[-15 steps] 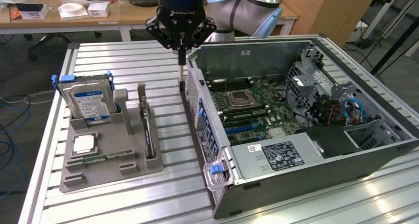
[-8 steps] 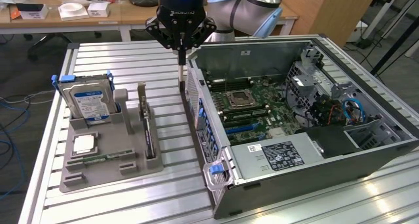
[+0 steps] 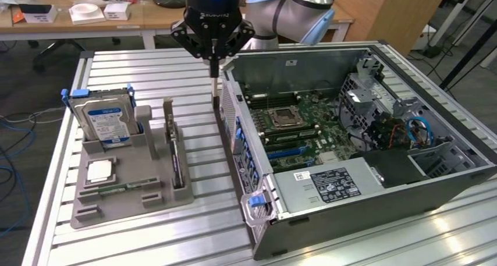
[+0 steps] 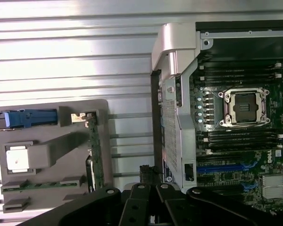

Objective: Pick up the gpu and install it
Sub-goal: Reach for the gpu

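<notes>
The gpu [image 3: 176, 155] stands on edge in a slot of the grey holder [image 3: 116, 205]; it is a thin card with its metal bracket at the far end. In the wrist view the gpu [image 4: 95, 150] appears edge-on and green. My gripper [image 3: 215, 91] hangs shut and empty over the gap between the holder and the open computer case [image 3: 256, 178], above and behind the card's far end. In the wrist view the gripper [image 4: 148, 176] points down beside the case wall. The motherboard [image 3: 299, 126] lies exposed, with blue card slots [image 4: 221, 167].
In the holder, a hard drive [image 3: 105, 120] with a blue label stands upright at the exterior view's left, a memory stick [image 3: 116, 187] stands on its long edge, and a small square chip [image 3: 99, 171] lies flat. Everything rests on a ribbed metal table [image 3: 155, 74]. Desks stand behind.
</notes>
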Robot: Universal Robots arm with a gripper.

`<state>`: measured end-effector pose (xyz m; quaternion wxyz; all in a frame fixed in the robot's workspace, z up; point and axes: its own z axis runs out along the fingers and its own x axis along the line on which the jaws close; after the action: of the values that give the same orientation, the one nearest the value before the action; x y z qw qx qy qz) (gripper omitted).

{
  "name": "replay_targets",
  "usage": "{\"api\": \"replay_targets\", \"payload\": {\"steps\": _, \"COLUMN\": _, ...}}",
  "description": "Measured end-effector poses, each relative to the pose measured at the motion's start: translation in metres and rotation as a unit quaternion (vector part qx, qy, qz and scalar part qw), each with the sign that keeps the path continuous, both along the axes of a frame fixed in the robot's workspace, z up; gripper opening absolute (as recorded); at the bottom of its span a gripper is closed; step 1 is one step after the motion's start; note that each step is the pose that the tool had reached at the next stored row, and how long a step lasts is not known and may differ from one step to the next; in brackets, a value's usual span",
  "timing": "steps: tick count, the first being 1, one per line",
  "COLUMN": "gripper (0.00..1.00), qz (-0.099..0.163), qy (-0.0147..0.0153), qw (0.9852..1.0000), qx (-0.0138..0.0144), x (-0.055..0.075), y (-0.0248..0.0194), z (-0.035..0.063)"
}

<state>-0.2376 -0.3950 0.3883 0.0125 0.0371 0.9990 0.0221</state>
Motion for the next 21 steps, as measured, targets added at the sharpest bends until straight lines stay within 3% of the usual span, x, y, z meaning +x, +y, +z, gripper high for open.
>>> {"api": "replay_targets", "payload": {"steps": 21, "gripper": 0.11, "qz": 0.000, "qy": 0.0000, "qw": 1.0000, "qx": 0.0000, "x": -0.031, "y": -0.0004, "z": -0.0008}}
